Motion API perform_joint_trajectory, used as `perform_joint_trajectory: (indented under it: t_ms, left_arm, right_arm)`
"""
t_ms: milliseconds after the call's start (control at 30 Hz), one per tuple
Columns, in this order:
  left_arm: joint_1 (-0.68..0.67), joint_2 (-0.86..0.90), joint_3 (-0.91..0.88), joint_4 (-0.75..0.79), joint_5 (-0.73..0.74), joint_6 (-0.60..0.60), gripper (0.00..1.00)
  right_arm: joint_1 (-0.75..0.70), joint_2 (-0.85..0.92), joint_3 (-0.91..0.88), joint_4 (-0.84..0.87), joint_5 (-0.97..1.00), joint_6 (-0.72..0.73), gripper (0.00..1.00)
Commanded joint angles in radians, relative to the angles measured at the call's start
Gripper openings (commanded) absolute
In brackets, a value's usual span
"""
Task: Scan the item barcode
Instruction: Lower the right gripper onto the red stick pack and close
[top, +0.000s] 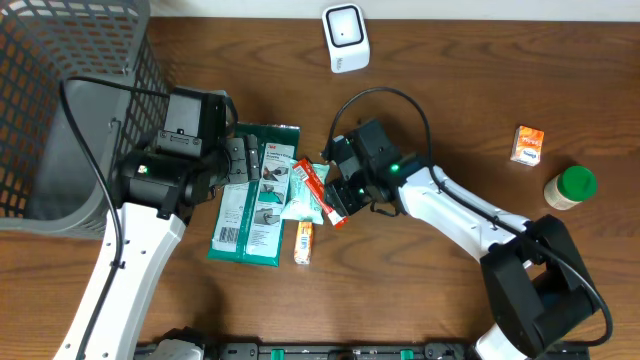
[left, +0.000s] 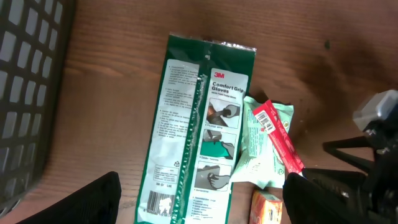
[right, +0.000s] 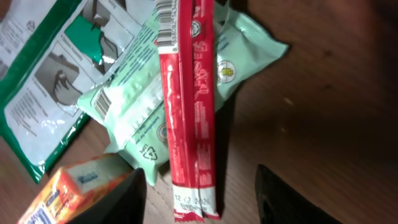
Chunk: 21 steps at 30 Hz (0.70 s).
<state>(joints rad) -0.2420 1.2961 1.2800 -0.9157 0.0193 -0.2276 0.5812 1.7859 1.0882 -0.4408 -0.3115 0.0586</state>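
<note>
1. Overhead view: nearest the arm bases, a small orange cardboard carton is seen lying flat on the brown wooden desk.
2. Just left of the carton, a long green-and-white plastic packet of gloves is laid flat. Its right edge is overlapped by a pale green soft pack of wipes.
3. A slim red stick packet is laid at a slant across the wipes pack, with its near end reaching past the pack over the desk. In the right wrist view a barcode is shown at its far end.
4. The right claw is placed at the near end of the red stick packet. Its fingers are held apart on either side, a gap is seen on both sides, and nothing is clamped.
5. The left claw is held above the glove packet with its fingers spread wide, and nothing is gripped.
6. Further right, well apart from the pile, a jar with a green lid and a small orange-and-white box are found.
7. Farthest away, a grey plastic mesh basket is set at the far left. A white scanner is stood at the far edge, well apart from the red stick packet.
</note>
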Motion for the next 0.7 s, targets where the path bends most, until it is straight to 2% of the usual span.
perform_joint_trajectory:
  t_ms: [0, 67, 200, 267, 367, 667]
  left_arm:
    - [0.005, 0.004, 0.013, 0.000, -0.013, 0.014, 0.84]
    - [0.005, 0.004, 0.013, 0.000, -0.012, 0.014, 0.84]
    - [0.005, 0.004, 0.013, 0.000, -0.013, 0.014, 0.84]
    - [0.005, 0.004, 0.013, 0.000, -0.013, 0.014, 0.84]
    - [0.005, 0.004, 0.013, 0.000, -0.012, 0.014, 0.84]
    - [0.005, 0.004, 0.013, 0.000, -0.012, 0.014, 0.84]
  right_arm:
    - [-0.007, 0.002, -0.050, 0.048, -0.083, 0.013, 0.45]
    - [-0.018, 0.003, -0.074, 0.076, -0.090, 0.042, 0.40]
    - [-0.033, 0.014, -0.102, 0.113, -0.095, 0.054, 0.39]
    - [-0.036, 0.024, -0.104, 0.125, -0.116, 0.053, 0.44]
    - [-0.035, 0.041, -0.104, 0.139, -0.133, 0.053, 0.56]
    - [-0.046, 0.066, -0.104, 0.161, -0.169, 0.053, 0.53]
